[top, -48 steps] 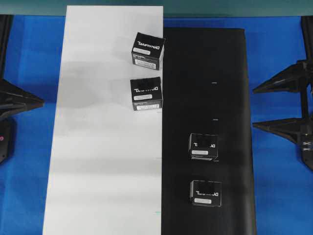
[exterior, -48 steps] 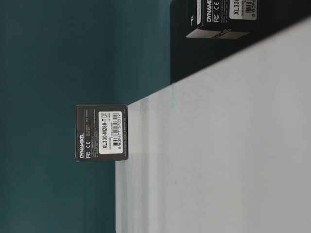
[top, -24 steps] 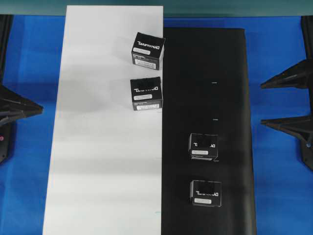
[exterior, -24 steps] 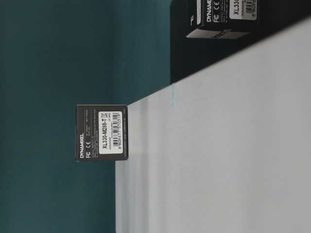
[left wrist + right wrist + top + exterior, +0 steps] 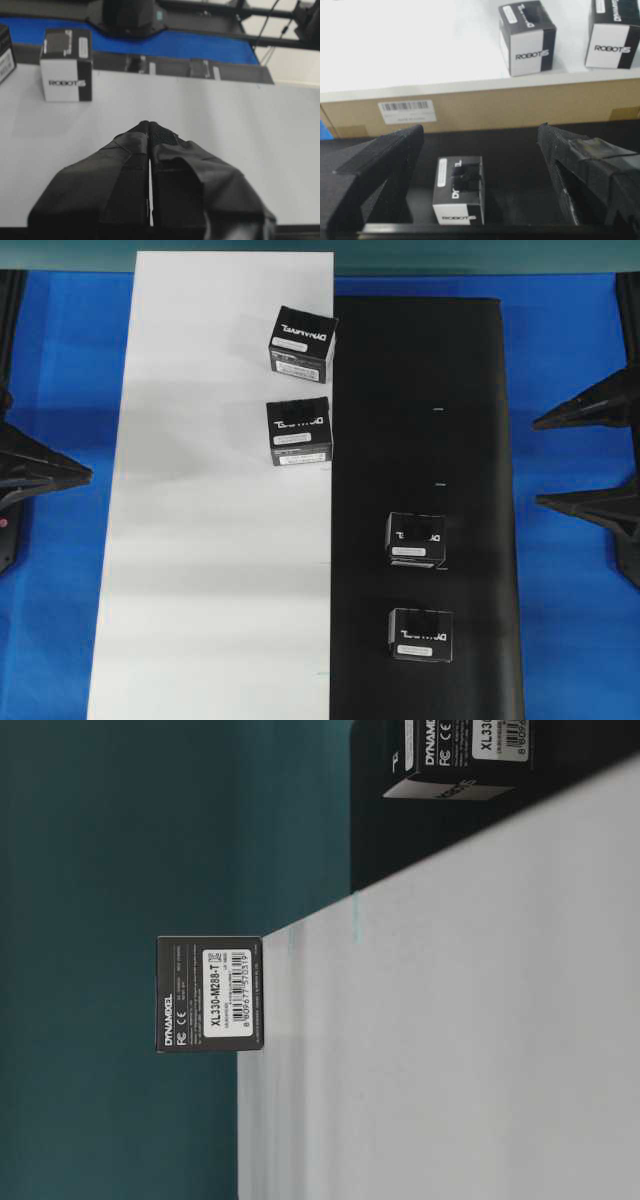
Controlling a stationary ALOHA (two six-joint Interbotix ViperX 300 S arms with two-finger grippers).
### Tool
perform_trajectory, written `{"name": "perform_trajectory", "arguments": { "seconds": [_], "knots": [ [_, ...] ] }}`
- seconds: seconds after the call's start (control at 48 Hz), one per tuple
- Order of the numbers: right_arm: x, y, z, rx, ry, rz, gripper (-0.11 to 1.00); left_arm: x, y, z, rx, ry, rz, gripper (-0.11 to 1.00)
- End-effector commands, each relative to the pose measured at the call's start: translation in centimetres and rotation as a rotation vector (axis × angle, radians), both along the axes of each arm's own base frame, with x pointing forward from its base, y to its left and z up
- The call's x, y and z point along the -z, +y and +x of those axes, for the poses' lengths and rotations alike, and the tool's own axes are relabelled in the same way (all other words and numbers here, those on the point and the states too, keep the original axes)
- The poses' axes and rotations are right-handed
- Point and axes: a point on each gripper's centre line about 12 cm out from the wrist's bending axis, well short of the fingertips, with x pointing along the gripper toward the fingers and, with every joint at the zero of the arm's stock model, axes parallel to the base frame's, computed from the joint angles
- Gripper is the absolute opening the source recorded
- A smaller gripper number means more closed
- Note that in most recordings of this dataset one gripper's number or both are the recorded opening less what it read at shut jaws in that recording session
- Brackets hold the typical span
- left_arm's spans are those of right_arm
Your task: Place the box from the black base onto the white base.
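the blue desk (image 5: 570,350) lies under everything and shows on both sides. behind it stands a dark teal wall (image 5: 120,830). in the right wrist view, a brown cardboard edge (image 5: 520,107) carries a white barcode sticker (image 5: 406,111).

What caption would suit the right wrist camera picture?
Open right gripper frames a DYNAMIXEL box on the black base; two more boxes stand on the white base beyond.

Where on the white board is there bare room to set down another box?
The white board is bare along its whole left side and across its near half, below the lower box. It is crowded only at the far right edge, where that box and the upper box sit.
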Motion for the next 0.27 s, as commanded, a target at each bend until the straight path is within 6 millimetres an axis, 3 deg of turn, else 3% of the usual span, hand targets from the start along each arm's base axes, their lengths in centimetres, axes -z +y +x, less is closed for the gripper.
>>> {"name": "perform_trajectory", "arguments": {
  "seconds": [0.0, 0.25],
  "knots": [
    [-0.01, 0.23, 0.10, -0.012, 0.000, 0.000, 0.99, -0.51, -0.06, 0.13, 0.003, -0.015, 0.001, -0.03],
    [0.35, 0.57, 0.13, -0.030, 0.009, 0.000, 0.99, -0.61, -0.13, -0.05, 0.007, -0.023, -0.007, -0.03]
  ]
}}
